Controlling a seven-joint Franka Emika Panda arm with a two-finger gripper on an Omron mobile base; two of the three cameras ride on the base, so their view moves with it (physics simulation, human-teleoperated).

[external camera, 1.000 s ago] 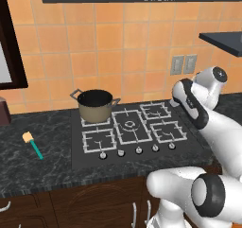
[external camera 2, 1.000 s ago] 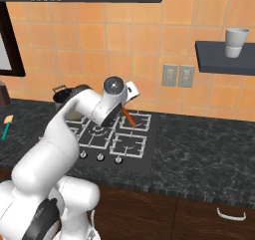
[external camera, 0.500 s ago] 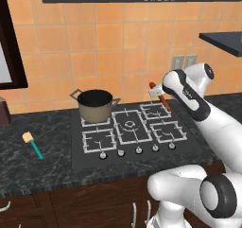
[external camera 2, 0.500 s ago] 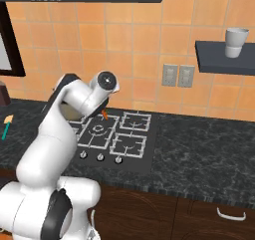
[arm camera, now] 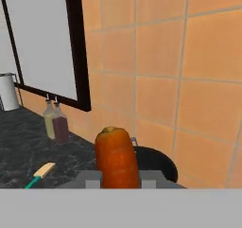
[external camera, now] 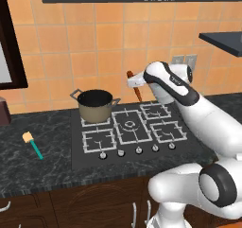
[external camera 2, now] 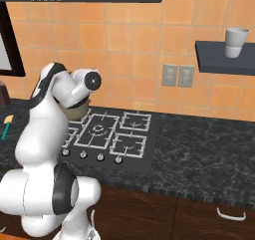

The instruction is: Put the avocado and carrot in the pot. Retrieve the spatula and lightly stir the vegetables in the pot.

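Observation:
My gripper (external camera: 134,83) is shut on the carrot (external camera: 138,93), an orange-brown root held nearly upright in the air just right of the pot (external camera: 96,105). The olive-bronze pot stands on the hob's back left burner, its inside dark. In the hand view the carrot (arm camera: 117,158) rises between the fingers of the gripper (arm camera: 120,177), with the pot's dark rim (arm camera: 158,163) just behind it. The teal-handled spatula (external camera: 32,143) lies on the counter left of the hob, and it is seen again as the spatula (arm camera: 40,173) and the spatula (external camera 2: 7,126). The avocado is out of view.
The gas hob (external camera: 132,130) has a row of knobs along its front. Two bottles (arm camera: 56,123) and a white paper towel roll stand at the wall beyond the spatula. A dark-framed window (arm camera: 42,42) is above them. A shelf with a cup (external camera 2: 235,36) hangs at the right.
The arm has swung left across the hob with the carrot, from the right burners to a spot beside the pot. Pot and spatula have not moved.

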